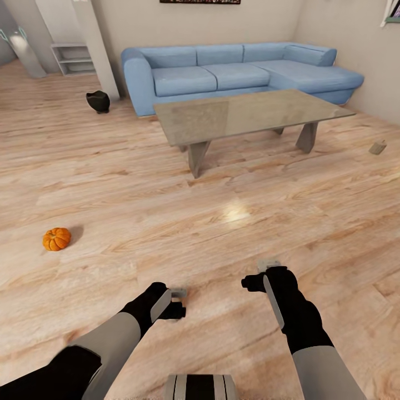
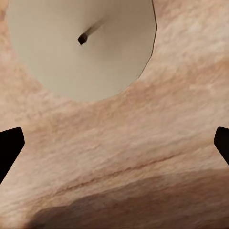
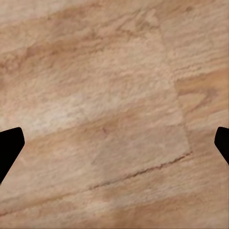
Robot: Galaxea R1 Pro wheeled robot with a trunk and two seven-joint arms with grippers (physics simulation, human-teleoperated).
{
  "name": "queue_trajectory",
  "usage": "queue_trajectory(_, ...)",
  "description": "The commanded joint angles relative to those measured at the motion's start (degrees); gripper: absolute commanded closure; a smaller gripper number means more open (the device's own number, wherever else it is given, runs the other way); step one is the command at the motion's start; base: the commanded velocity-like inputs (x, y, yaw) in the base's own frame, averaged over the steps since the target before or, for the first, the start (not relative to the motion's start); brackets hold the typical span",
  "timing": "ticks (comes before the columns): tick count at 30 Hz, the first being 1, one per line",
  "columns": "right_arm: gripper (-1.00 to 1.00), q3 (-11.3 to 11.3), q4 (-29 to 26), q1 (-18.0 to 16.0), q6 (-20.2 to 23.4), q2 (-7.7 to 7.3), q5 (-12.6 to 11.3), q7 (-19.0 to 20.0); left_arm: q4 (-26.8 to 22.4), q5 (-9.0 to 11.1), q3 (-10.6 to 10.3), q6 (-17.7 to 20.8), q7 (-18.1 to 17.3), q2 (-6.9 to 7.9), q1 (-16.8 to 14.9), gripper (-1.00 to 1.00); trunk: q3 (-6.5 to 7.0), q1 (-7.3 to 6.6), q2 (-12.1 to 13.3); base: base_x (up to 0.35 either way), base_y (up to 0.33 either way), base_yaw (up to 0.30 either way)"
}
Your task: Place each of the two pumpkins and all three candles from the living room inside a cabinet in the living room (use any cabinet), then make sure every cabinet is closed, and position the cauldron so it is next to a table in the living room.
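Both claws spread wide, empty; left claw (image 2: 114, 143) above a candle (image 2: 81, 45), cut off at twelve o'clock; right claw (image 3: 114, 143) over floor.

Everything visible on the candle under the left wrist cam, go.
The pale beige-grey stubby candle is seen from above in the left wrist view: a flat, faceted round top, matte and waxy-looking, with a short dark wick leaning slightly off centre. It appears to stand upright on the light wood plank floor. Its far edge is cut off by the frame. The left gripper's jaws are spread wide apart and touch nothing; the candle sits beyond them, not between them.
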Motion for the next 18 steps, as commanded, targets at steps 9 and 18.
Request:
queue_trajectory(9, -1.00, 0.1, 0.0, 0.0, 0.3, 0.00, 0.4, 0.1, -0.1, 0.6, -0.2, 0.2, 0.5, 0.00, 0.0, -1.00, -2.04, 0.22, -0.1, 0.000, 0.000, 0.000)
queue_trajectory(18, -1.00, 1.8, 0.0, 0.0, 0.3, 0.00, 0.4, 0.1, -0.1, 0.6, -0.2, -0.7, 0.5, 0.00, 0.0, -1.00, -2.33, 0.24, -0.2, 0.000, 0.000, 0.064)
